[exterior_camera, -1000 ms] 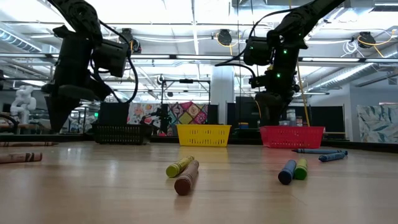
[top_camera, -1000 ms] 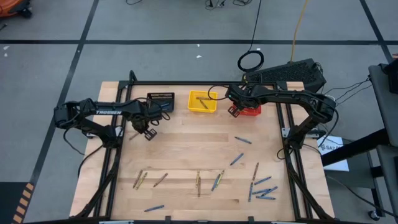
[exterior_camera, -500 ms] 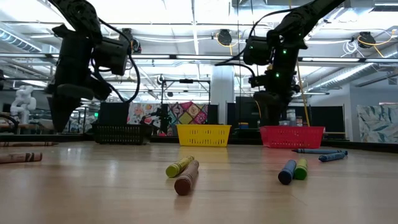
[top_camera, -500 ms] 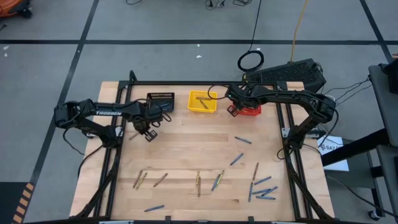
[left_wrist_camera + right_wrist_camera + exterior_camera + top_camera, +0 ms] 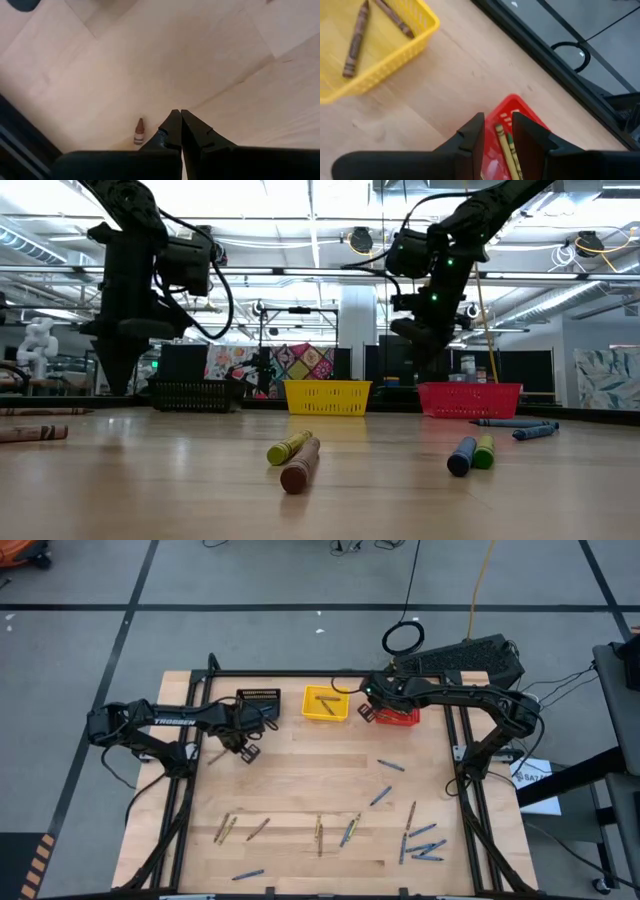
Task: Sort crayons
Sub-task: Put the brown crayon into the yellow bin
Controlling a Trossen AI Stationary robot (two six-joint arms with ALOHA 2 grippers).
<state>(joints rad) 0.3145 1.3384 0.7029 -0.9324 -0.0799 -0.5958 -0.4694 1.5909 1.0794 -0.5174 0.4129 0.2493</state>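
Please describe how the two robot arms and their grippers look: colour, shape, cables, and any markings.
Both arms are black, built of jointed tubular segments. The left arm carries white lettering on its forearm. Black cables loop beside both wrists. The left gripper has two slim, dark, tapering fingers; the right gripper has two broader dark fingers. Small green lights show on the right arm.

Crayons (image 5: 345, 830) lie scattered flat across the near half of the desk (image 5: 300, 780).
Blue ones cluster at the near right, tan and olive sticks line the near middle and left; two brown crayons (image 5: 357, 37) rest in the yellow basket (image 5: 415, 45), olive ones in the red basket (image 5: 520, 112).
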